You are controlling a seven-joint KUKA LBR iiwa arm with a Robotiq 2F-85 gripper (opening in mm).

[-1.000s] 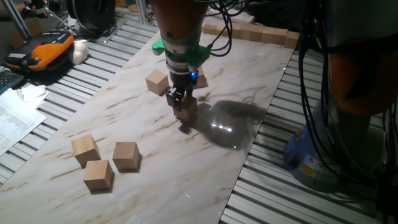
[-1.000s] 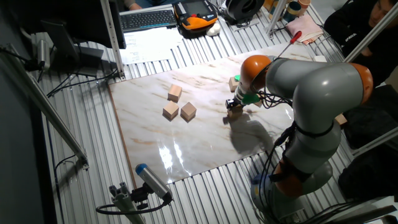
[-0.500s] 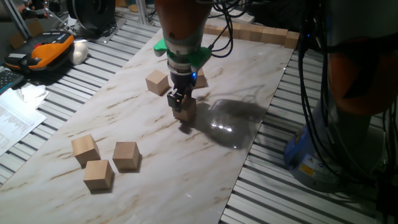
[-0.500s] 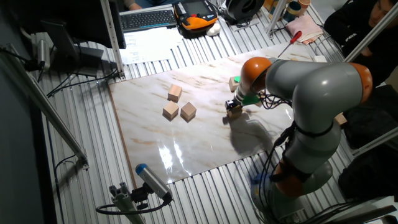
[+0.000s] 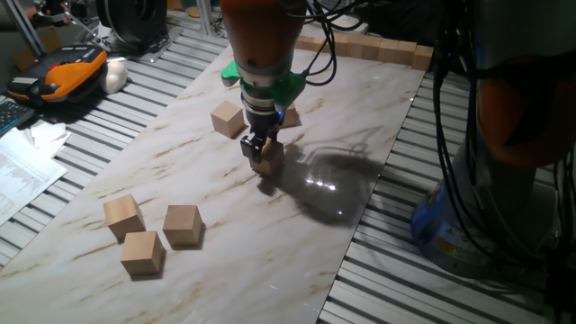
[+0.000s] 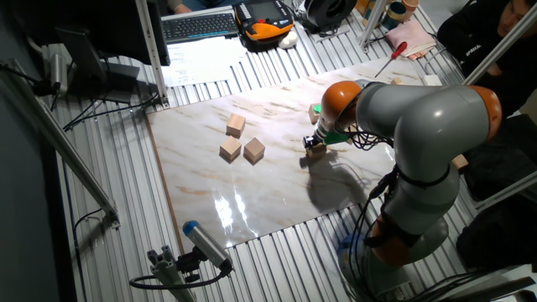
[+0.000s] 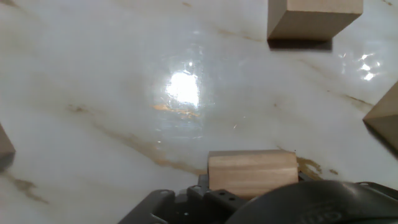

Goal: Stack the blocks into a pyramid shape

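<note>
The hand [image 5: 258, 149] is closed on one block [image 5: 268, 159], gripping it just above the marble bench [image 5: 207, 193], with its shadow right below. In the hand view this held block [image 7: 252, 173] sits between the fingers at the lower edge. Another block [image 5: 228, 119] lies near it on the far left side, and one more [image 5: 290, 114] peeks out behind the arm. Three blocks [image 5: 148, 233] sit close together near the front corner of the bench, well apart from the hand. A long row of joined cubes [image 5: 364, 47] runs along the far edge
</note>
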